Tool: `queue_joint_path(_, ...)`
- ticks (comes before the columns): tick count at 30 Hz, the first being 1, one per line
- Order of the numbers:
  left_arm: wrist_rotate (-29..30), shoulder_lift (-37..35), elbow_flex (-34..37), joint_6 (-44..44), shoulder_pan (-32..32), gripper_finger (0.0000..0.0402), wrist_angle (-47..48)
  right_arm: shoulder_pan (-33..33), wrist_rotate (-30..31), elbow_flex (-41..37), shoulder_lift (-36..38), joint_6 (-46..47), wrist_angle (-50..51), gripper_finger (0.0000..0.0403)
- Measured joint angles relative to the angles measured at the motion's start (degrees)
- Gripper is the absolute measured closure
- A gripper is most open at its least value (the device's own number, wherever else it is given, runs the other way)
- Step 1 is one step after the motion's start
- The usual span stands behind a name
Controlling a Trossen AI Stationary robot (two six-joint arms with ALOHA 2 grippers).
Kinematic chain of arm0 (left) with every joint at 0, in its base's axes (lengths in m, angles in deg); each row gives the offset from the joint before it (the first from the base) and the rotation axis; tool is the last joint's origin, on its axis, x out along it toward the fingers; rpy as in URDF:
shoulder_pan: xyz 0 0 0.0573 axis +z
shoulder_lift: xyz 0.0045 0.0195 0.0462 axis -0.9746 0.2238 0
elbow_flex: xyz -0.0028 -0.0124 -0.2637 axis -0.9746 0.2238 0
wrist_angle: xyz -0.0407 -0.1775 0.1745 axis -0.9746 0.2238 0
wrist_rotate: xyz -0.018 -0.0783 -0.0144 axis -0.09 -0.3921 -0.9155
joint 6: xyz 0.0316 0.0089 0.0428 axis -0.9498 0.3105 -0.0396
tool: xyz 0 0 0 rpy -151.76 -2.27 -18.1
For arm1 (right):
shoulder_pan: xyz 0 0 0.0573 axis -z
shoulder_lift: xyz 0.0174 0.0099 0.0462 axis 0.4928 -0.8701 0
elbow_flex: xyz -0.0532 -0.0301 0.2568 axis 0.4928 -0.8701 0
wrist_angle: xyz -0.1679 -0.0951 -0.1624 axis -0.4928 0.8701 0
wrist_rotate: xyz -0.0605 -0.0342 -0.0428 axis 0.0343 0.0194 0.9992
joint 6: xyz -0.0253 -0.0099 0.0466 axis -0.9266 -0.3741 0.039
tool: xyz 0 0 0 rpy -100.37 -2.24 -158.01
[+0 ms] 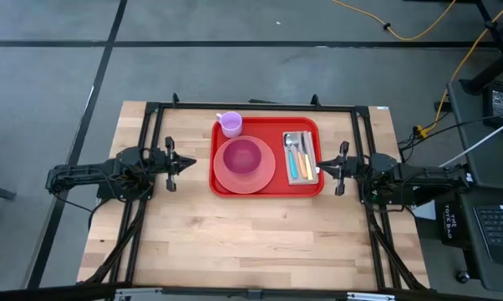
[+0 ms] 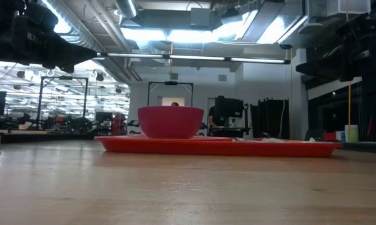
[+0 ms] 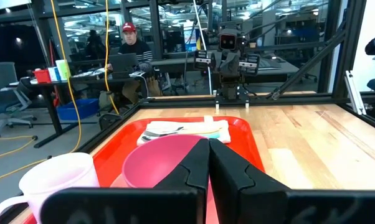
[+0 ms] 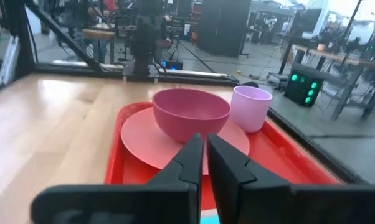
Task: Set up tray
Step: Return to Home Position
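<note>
On the far half of the light wooden desk (image 1: 251, 242) lies the large flat red plastic tray (image 1: 264, 127): rounded corners, low rim. Left gripper (image 1: 191, 161) is just beside its left edge, apart, fingers pressed together. Right gripper (image 1: 322, 170) is at its right rim, raised, fingers pressed together. Bare wood lies open along the near side.

Reads all matte black: jointed left arm (image 1: 101, 176) and right arm (image 1: 410, 177), cable bundles (image 1: 122, 238) off each base, blocky wedge fingers (image 3: 197, 171) tapering to narrow tips.
</note>
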Motion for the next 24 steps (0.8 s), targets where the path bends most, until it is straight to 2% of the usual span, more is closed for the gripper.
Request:
queue_joint_path(6,0.0,0.0,0.0,0.0,0.0,0.0398,0.0,-0.7,-0.2,0.0,0.8,4.3,0.2,0.0375)
queue_joint_path(17,0.0,0.0,0.0,0.0,0.0,0.0398,0.0,-4.1,-10.4,0.0,5.9,9.0,1.5,0.0375)
queue_joint_path(24,0.0,0.0,0.0,0.0,0.0,0.0398,0.0,-4.3,-11.1,0.0,5.8,11.7,1.6,0.0375)
